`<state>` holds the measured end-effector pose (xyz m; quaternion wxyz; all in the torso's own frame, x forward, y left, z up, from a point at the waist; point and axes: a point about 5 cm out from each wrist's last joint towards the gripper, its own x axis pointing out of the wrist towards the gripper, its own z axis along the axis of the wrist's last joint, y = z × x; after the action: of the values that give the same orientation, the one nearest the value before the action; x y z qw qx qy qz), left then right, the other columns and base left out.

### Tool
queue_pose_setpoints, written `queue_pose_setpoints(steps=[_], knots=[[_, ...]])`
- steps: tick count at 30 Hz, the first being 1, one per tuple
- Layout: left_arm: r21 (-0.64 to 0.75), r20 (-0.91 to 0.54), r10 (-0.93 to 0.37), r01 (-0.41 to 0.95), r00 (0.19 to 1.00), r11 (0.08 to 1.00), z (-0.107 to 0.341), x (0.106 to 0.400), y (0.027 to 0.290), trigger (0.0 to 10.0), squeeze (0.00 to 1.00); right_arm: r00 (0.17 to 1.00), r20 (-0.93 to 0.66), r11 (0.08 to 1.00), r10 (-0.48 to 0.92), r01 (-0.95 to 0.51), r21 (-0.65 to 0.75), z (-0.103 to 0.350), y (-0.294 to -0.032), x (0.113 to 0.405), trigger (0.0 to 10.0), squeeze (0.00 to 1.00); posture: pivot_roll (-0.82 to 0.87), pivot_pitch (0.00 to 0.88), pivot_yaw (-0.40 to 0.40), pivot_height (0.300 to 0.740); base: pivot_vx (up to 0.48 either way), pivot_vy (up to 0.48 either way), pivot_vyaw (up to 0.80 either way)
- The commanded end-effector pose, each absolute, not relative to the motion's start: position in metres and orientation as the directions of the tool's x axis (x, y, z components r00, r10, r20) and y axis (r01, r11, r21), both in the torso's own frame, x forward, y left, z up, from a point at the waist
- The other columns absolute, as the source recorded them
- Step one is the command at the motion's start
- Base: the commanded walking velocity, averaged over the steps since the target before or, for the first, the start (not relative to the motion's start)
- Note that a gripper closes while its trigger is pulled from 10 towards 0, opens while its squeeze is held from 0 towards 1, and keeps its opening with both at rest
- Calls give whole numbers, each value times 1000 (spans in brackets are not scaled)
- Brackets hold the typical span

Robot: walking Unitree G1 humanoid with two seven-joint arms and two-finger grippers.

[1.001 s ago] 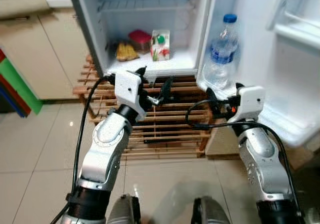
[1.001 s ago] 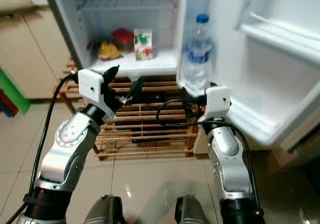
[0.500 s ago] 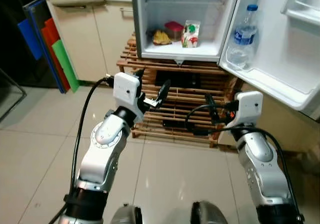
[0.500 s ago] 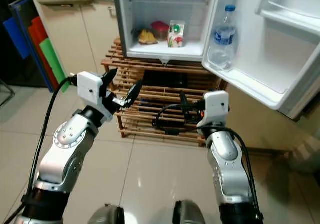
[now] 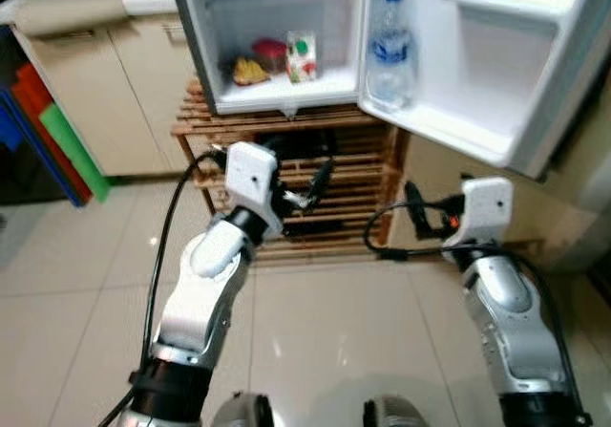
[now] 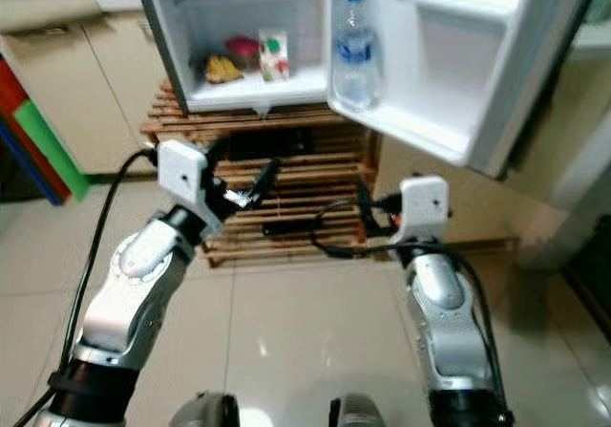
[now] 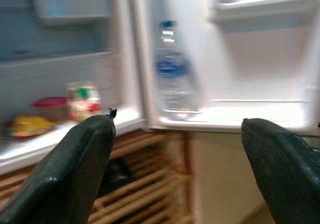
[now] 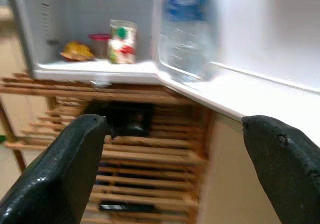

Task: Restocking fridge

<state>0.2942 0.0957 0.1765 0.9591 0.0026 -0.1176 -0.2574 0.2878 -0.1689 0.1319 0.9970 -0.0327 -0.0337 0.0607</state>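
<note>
Standing open on a wooden rack (image 5: 286, 150), the fridge (image 5: 277, 26) has its door (image 5: 496, 64) swung wide to the robot's right, with beige cabinets (image 5: 95, 93) to the left and pale floor tiles (image 5: 325, 341) below. Both arms are raised in front of the rack, below the level of the fridge floor and well short of it.

The bottle (image 5: 389, 40), clear with a blue cap and label, stands upright in the lower door shelf (image 5: 449, 126), above and beyond the gap between the two grippers and touching neither.

On the fridge's bottom shelf, a carton (image 5: 302, 56) with a green and red print stands upright near the door side. Just beside it on the left sits a red-lidded tub (image 5: 270, 53), and left of that a yellow packet (image 5: 249, 70).

The left gripper (image 5: 304, 183) is held before the rack's slats, its fingers (image 7: 75, 174) spread apart and holding nothing. The right gripper (image 8: 170, 174) points towards the rack and the door's lower edge, its fingers (image 8: 60, 169) likewise parted and empty. Black cables (image 5: 401, 231) loop from both wrists.
</note>
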Motion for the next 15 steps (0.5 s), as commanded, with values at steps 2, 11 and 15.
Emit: queue_pose_setpoints(steps=[2, 11, 15], knots=[[90, 231, -481, 474, 846, 876, 179, 297, 99, 10000, 0, 983, 90, 985, 160, -153, -73, 138, -158, 291, 10000, 0, -89, 0, 47, 671, 371, -300, 0], [108, 201, -509, 498, 837, 860, 173, 295, 92, 10000, 0, 982, 90, 984, 169, -162, -78, 138, -157, 291, 10000, 0, -89, 0, 45, 671, 284, -312, 0], [103, 223, -492, 481, 842, 871, 176, 297, 95, 10000, 0, 981, 92, 984, 169, -162, -78, 138, -156, 292, 10000, 0, -92, 0, 47, 671, 0, 0, 0]])
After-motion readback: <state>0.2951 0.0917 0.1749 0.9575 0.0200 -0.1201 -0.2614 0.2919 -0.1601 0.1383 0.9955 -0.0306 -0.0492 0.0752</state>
